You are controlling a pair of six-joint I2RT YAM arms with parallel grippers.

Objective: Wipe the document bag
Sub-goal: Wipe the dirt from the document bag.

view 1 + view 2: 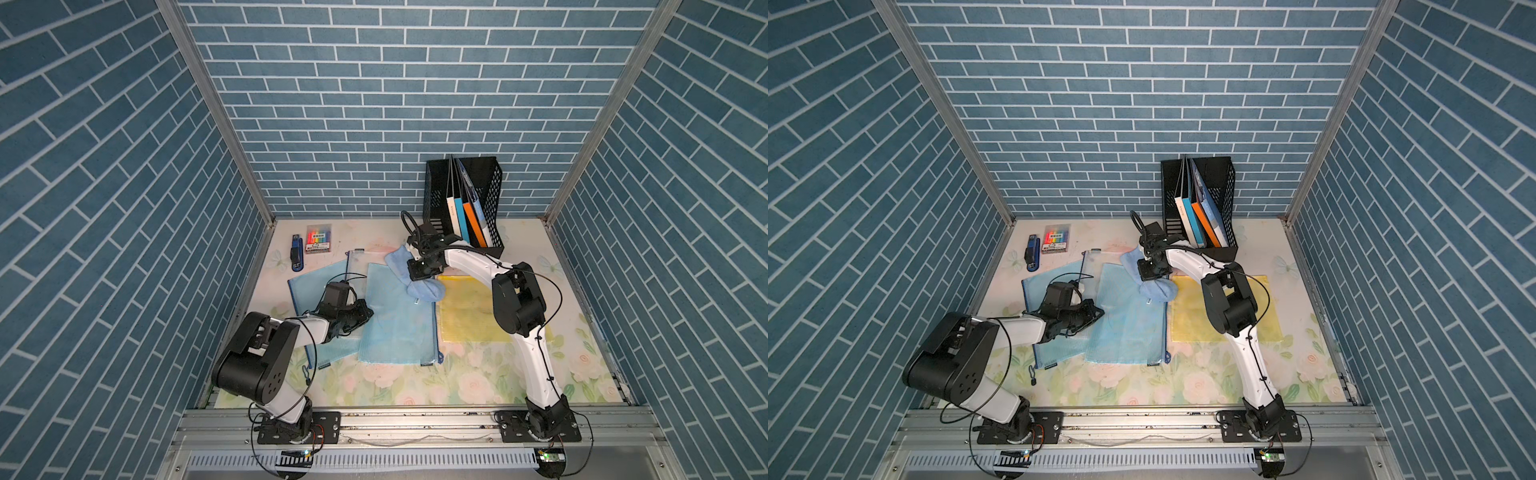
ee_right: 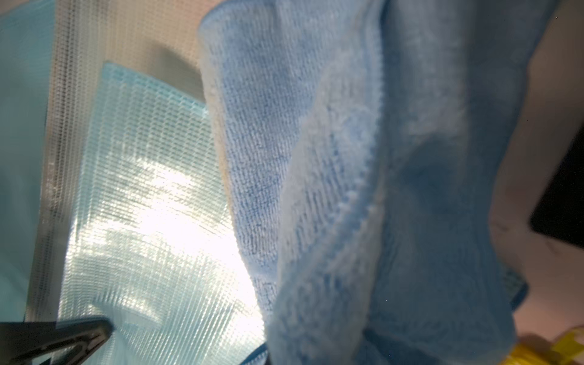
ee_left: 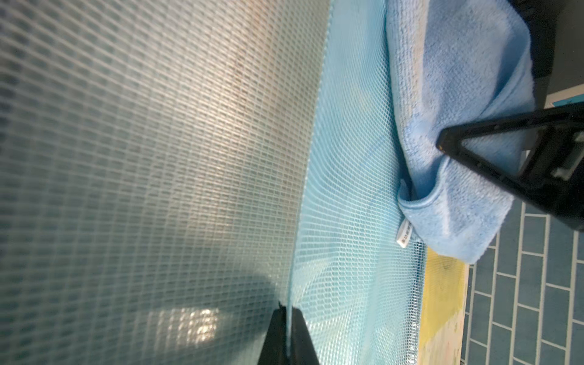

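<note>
Pinching the left edge of the light-blue mesh zip document bag (image 1: 395, 324), the left gripper (image 3: 286, 319) has its two black fingertips closed tight, with only the thin bag edge between them. The right gripper (image 3: 444, 143) is clamped shut on a bunched blue microfibre cloth (image 1: 426, 291), which rests on the far right corner of that bag and spills onto the yellow mesh bag (image 1: 465, 316) just beside it. The document bag lies flat mid-table on the floral tabletop (image 1: 415, 382). Its left side overlaps a second blue mesh bag (image 1: 307, 286) that sits under the left arm. A black mesh file holder (image 1: 490, 199) with upright books stands just behind the right gripper, against the back wall. A blue-black stapler (image 1: 296, 253) and a pack of coloured markers (image 1: 318, 239) lie at the far left corner, well apart from both grippers.
</note>
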